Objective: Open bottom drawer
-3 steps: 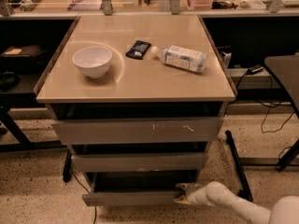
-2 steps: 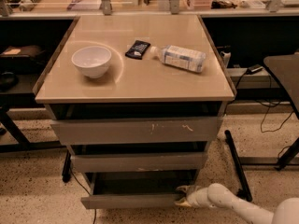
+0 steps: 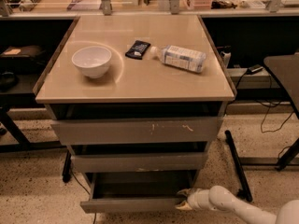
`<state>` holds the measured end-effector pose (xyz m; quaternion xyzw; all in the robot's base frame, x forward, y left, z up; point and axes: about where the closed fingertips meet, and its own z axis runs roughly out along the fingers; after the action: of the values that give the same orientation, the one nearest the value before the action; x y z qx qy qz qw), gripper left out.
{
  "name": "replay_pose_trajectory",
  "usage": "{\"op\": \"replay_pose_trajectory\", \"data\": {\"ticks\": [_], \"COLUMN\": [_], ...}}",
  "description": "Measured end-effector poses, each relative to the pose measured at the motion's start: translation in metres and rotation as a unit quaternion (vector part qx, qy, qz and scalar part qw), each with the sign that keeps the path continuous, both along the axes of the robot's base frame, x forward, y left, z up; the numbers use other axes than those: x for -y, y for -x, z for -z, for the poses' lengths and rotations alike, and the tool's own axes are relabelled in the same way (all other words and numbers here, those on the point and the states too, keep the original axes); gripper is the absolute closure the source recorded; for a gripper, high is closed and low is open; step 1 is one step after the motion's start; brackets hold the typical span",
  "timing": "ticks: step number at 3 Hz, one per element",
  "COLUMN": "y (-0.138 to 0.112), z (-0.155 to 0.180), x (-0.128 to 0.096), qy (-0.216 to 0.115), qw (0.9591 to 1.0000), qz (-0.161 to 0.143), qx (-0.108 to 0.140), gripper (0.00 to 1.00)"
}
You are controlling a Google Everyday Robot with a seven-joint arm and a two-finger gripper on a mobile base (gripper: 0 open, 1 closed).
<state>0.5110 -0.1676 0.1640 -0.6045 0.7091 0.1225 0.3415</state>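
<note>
The bottom drawer is the narrowest grey front, lowest of three under the tan cabinet top. It stands pulled out toward me, and its shallow grey tray floor shows behind the front. My gripper is at the drawer's right front corner, on the end of a white arm that comes in from the lower right. Its pale fingertips touch the right end of the drawer front. The mid-width front and the widest, scratched front sit above, each slightly out.
On the cabinet top stand a white bowl, a dark packet and a plastic bottle lying on its side. A dark table edge is at the right. Black frame legs and cables lie on the speckled floor.
The bottom drawer has come further out toward me, showing more of its tray floor. My gripper has moved with its right corner, slightly down and forward.
</note>
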Motion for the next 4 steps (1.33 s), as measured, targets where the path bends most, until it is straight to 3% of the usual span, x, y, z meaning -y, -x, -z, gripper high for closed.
{"op": "replay_pose_trajectory", "data": {"ticks": [1,3,4], "y": [0.0173,0.0178,0.0269], "z": [0.0028,-0.0004,0.0023], "x": [-0.0034,-0.0033,-0.0028], "qy": [-0.005,-0.005,-0.014], "qw": [0.9999,0.9999,0.9996], "qz": [-0.009,-0.009,-0.015], "qx": [-0.011,-0.011,-0.020], "gripper": [0.99,0.58,0.59]}}
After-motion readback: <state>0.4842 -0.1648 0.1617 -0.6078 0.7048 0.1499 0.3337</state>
